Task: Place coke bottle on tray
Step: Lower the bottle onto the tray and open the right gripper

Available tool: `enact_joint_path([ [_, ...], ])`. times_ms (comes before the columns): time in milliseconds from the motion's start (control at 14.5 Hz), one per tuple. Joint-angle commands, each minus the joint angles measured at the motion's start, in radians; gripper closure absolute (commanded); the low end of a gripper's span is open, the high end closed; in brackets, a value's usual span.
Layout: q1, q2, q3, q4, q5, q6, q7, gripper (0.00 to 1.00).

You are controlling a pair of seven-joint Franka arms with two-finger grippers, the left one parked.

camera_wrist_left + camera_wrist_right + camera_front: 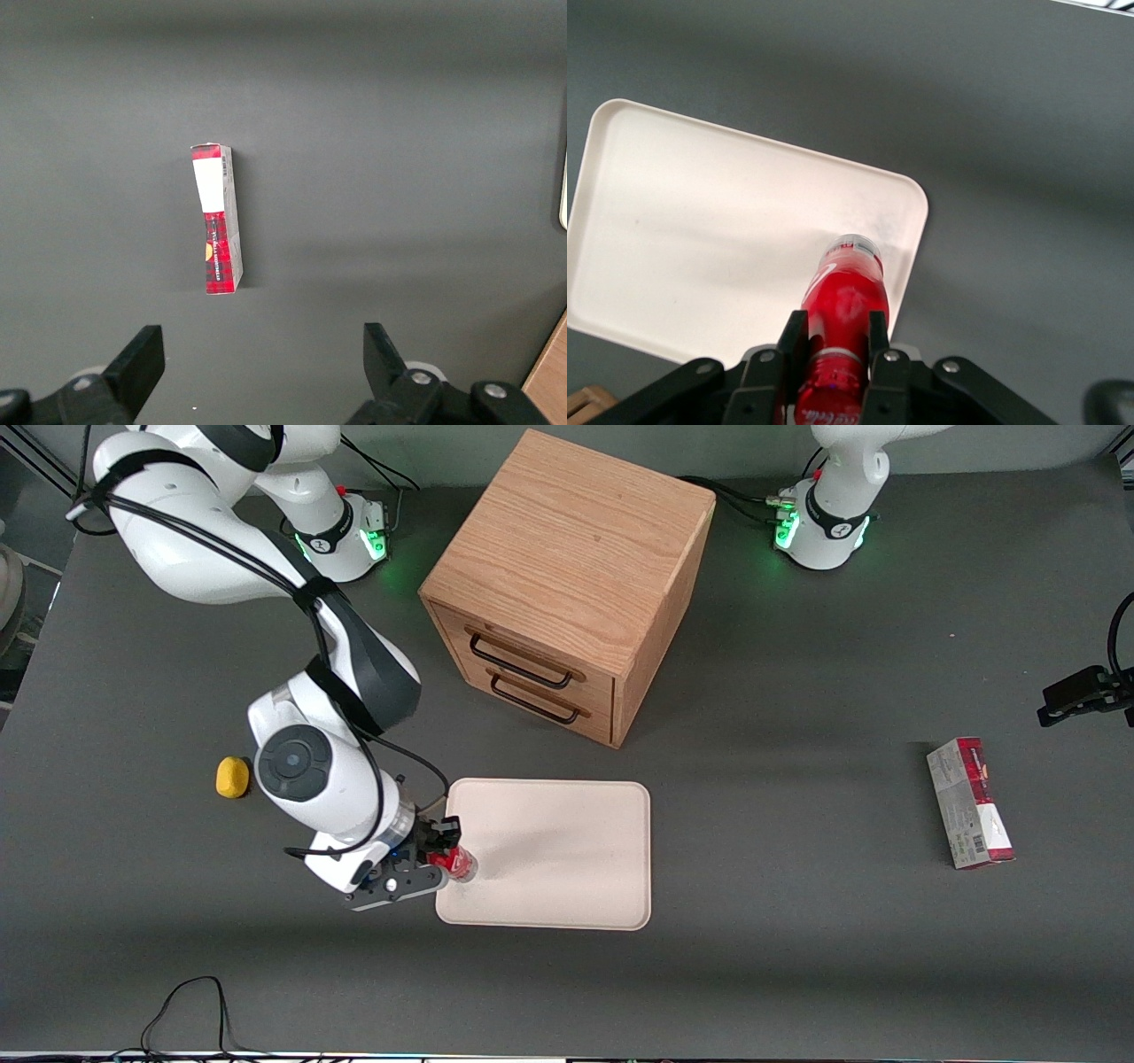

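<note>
A dark grey table [797, 691] fills the scene under even light, its matte top carrying soft shadows from my arm and from the wooden drawer box [567, 584] that stands farther from the front camera than the tray [567, 841]. The box shows two drawers with dark wire handles. The tray, pale cream with rounded corners and a low rim, lies flat near the table's middle.

My claw [446, 849] hangs over the tray's edge at my own end of the table, its two fingers [792, 341] pressed against the sides of the coke bottle [843, 305]. The bottle is gripped just below its cap, clear base pointing away from my wrist and out over the tray's corner. From the front camera it shows only as a small red shape with a pale end just inside the rim; whether the base touches the tray I cannot tell.

A yellow lump [232, 777] sits on the table beside my arm, well apart from the tray. Toward the parked arm's end lies a red-and-grey carton [970, 804], flat on its side.

The bottle's cap is cut off in the wrist camera, and its white script is only partly legible. My forearm hides the table beneath it. Cables trail off the table's near edge, their ends out of view.
</note>
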Motion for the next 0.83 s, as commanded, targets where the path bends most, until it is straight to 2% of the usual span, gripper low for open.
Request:
enact_joint_path([
  [0, 0.001, 0.037, 0.014, -0.003, -0.042, 0.071, 0.006, 0.95],
  [207, 0.000, 0.054, 0.014, -0.003, -0.057, 0.076, 0.000, 0.92],
  [345, -0.003, 0.054, 0.012, -0.005, -0.057, 0.076, -0.004, 0.83],
  [414, -0.008, 0.054, 0.011, -0.005, -0.055, 0.077, -0.006, 0.48],
  [483, -0.009, 0.054, 0.009, -0.005, -0.055, 0.081, -0.003, 0.00],
  [759, -0.014, 0.042, 0.009, -0.003, -0.049, 0.079, 0.009, 0.00],
])
